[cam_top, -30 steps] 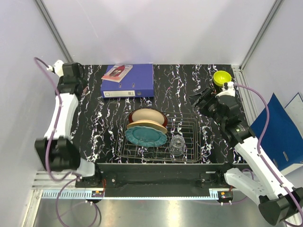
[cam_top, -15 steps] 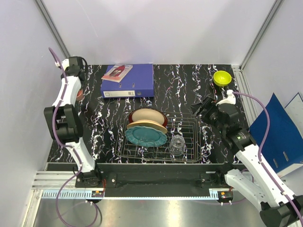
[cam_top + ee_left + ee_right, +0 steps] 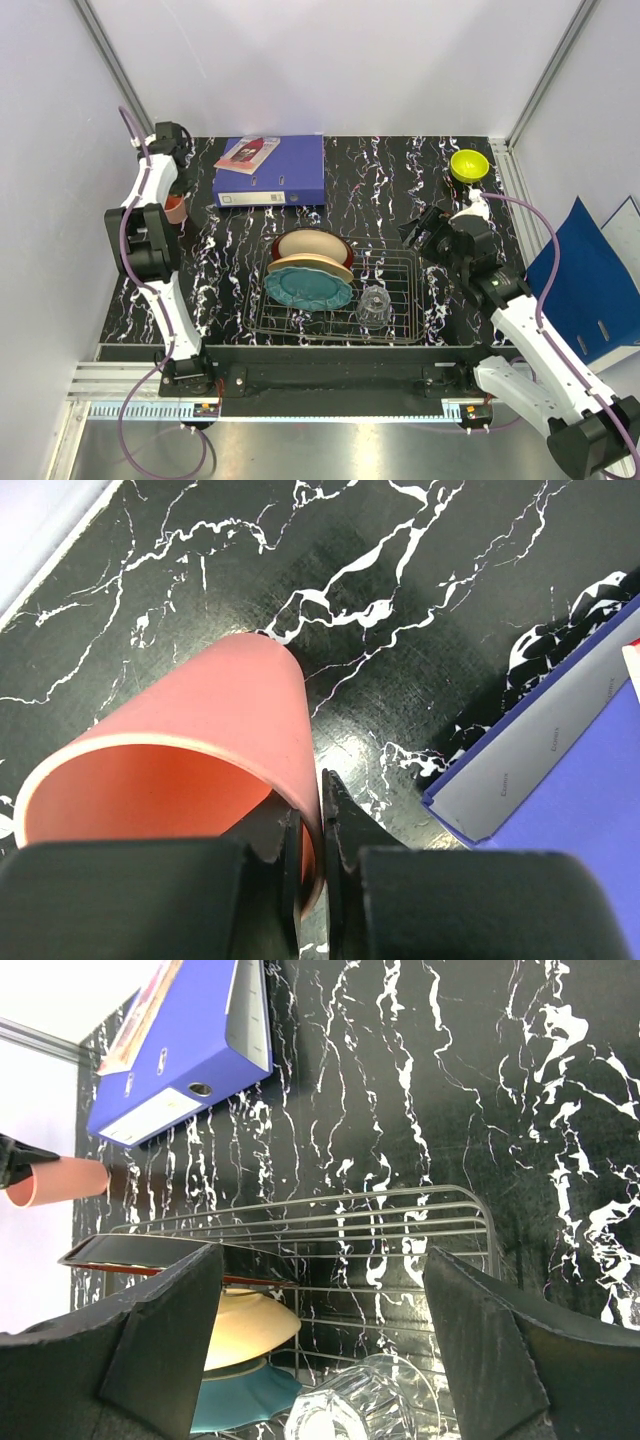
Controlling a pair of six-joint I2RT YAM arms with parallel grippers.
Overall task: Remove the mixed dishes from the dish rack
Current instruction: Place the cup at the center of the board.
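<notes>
The silver wire dish rack [image 3: 400, 270] stands mid-table and holds a red-rimmed cream plate [image 3: 312, 243], a cream-yellow plate [image 3: 310, 268], a teal plate [image 3: 308, 288] and a clear glass tumbler [image 3: 374, 305]. At the far left, my left gripper [image 3: 172, 192] is shut on the wall of the salmon-pink cup [image 3: 200, 750], which is tilted low over the table beside the binder. My right gripper [image 3: 425, 232] hangs open over the rack's right end [image 3: 400, 1210], above the tumbler [image 3: 365, 1405]. The yellow-green bowl [image 3: 469, 164] sits on the table at the far right.
A blue ring binder [image 3: 270, 170] with a booklet on it lies at the back left, close to the cup. A second blue folder [image 3: 590, 280] leans outside the table's right edge. White walls enclose the table on three sides.
The left arm has folded in at the far left corner, bringing the cup lower beside the binder. The right gripper has moved away from the bowl toward the rack, and its jaws have opened slightly.
</notes>
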